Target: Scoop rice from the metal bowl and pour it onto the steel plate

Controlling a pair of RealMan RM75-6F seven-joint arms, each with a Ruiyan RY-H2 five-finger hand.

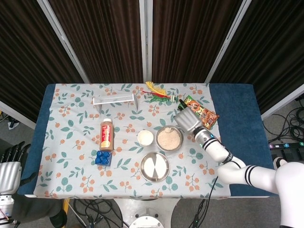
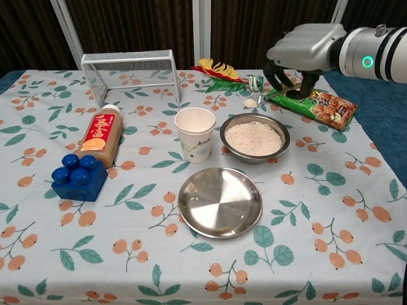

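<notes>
The metal bowl (image 2: 254, 158) (image 1: 169, 150) holds white rice (image 2: 254, 138) and stands right of centre. In front of it lies the steel plate (image 2: 220, 202) (image 1: 155, 166), with only a few grains on it. My right hand (image 2: 304, 52) (image 1: 187, 119) hovers behind and to the right of the bowl, raised above the table. It grips a metal spoon (image 2: 250, 101) whose tip carries a small heap of rice, above the bowl, just inside its far rim. My left hand (image 1: 8, 170) hangs off the table's left edge, holding nothing.
A paper cup (image 2: 195, 133) stands left of the bowl. Further left are a brown bottle (image 2: 100, 135) lying down and a blue block (image 2: 77, 176). A wire rack (image 2: 130, 73), a feather toy (image 2: 216, 70) and a snack bag (image 2: 320, 105) sit at the back.
</notes>
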